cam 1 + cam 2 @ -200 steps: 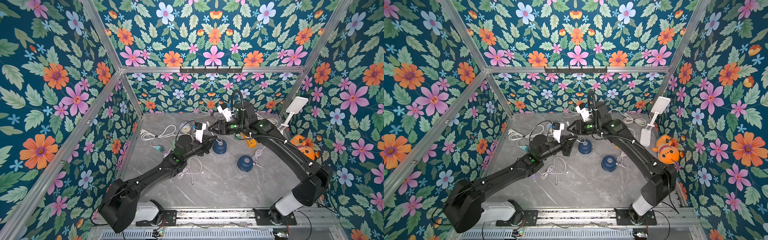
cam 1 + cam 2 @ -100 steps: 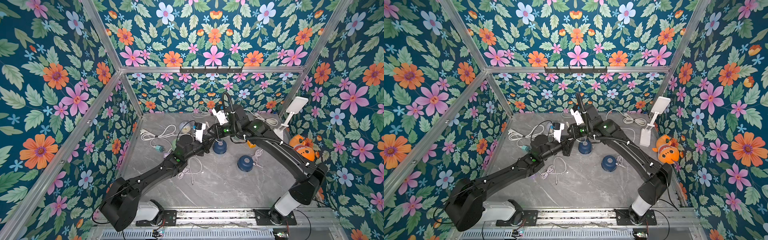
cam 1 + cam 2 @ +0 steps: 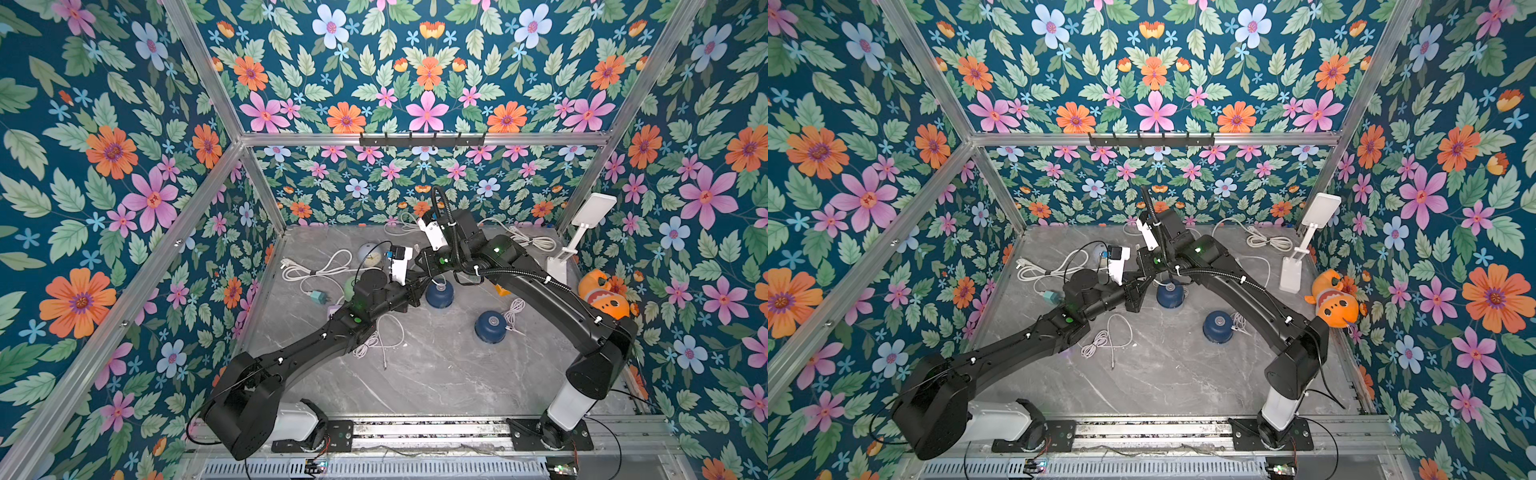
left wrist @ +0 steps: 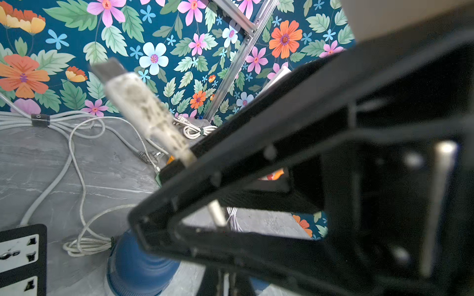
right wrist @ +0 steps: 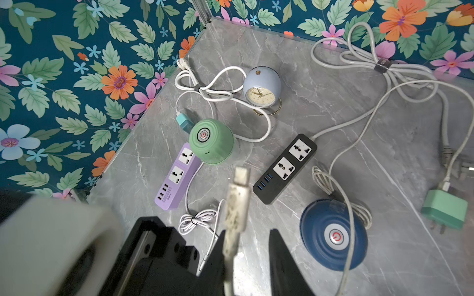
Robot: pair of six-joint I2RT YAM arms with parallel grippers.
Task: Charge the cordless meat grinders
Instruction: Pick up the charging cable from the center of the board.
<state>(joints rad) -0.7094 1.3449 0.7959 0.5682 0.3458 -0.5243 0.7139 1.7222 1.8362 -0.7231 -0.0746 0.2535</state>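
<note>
**Right hand brought across to the left hand's plug**

Since a second ago, the right hand (image 5: 248, 234) is found shifted sideways toward the left hand (image 3: 412, 293), and its fingers (image 5: 282, 261) are drawn closer together. The left arm is seen unmoved.

The left hand is pressed together on a white cable (image 4: 217, 216) just below its plug (image 5: 236, 203), which is held pointing upward. The right hand is spread. The plug is seen between its fingers, lying against one of them with a gap left to its opposite.

Both hands are held above the counter (image 3: 436, 382), just beside a navy grinder (image 3: 438, 296). A pale cord (image 5: 352, 217) is draped across this grinder; whether it is plugged in cannot be told. A second navy grinder (image 3: 491, 326) is set well apart, nearer the arm bases.

The green grinder (image 5: 211, 144) is placed at the socket end of a purple strip (image 5: 170, 183) and overlaps it in the right wrist view. A black strip (image 5: 284, 170) is laid between the green grinder and the navy grinder. All three grinders are stood with their buttons upward. A clock (image 5: 261, 85) is seen beyond the green grinder.
</note>
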